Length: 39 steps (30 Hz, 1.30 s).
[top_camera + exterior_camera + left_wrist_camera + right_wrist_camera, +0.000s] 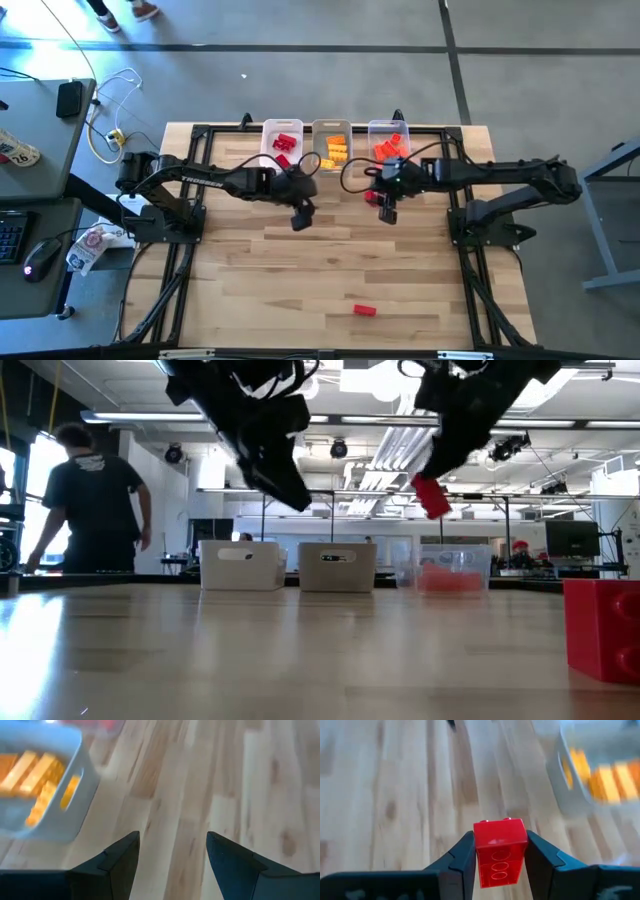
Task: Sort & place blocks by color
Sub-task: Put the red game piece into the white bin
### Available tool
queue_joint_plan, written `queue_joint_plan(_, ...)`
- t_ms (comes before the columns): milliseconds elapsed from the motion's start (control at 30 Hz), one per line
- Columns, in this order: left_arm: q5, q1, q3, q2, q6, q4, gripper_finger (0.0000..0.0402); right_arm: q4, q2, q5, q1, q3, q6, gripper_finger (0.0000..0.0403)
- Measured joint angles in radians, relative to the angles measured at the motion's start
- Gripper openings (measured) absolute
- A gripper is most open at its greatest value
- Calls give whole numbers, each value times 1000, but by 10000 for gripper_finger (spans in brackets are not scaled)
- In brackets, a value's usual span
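Note:
My right gripper (pixel 500 870) hangs above the table's middle, shut on a red block (pixel 500 851), which also shows in the high view (pixel 371 197) and the low view (pixel 432 497). To its left my left gripper (pixel 172 865) is open with nothing between its fingers, near the middle bin (pixel 45 815). Three bins stand in a row at the far edge. The left one (pixel 283 128) has red blocks, the middle one (pixel 332 128) yellow ones, the right one (pixel 389 127) orange-red ones. Another red block (pixel 364 310) lies flat near the front edge. My right gripper pinches the red block by two opposite sides (pixel 479 855) between its two fingers. The fingers slant down toward my left gripper. The block's far end sticks out past the fingertips, and its hollow face with round tubes shows in the wrist view. It hangs tilted (pixel 432 497), clear of the table.
The loose red block stands large at the right of the low view (pixel 605 628). A black frame (pixel 200 180) runs along the table's sides. Bare wood (pixel 300 270) lies between the grippers and the front edge. A person (pixel 95 500) stands beyond the table.

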Motion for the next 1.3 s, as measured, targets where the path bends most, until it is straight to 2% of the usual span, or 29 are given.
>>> queue_joint_plan(200, 81, -5, 0, 0, 42, 165, 218, 203, 0, -7, 58, 0, -54, 107)
queue_joint_plan(333, 94, -19, 0, 0, 61, 243, 218, 298, 0, -8, 91, 0, -65, 107)
queue_joint_plan(567, 93, -43, 0, 0, 76, 344, 218, 371, 0, 39, 125, 0, -62, 107)
queue_joint_plan(833, 80, -61, 0, 0, 77, 447, 218, 434, 4, 42, 137, 0, -63, 107)
queue_joint_plan(1167, 76, -61, 0, 0, 66, 511, 218, 565, 26, 35, 137, 0, -36, 107)
queue_joint_plan(1300, 32, -61, 0, 0, 66, 514, 206, 573, 33, 35, 136, 0, -14, 107)
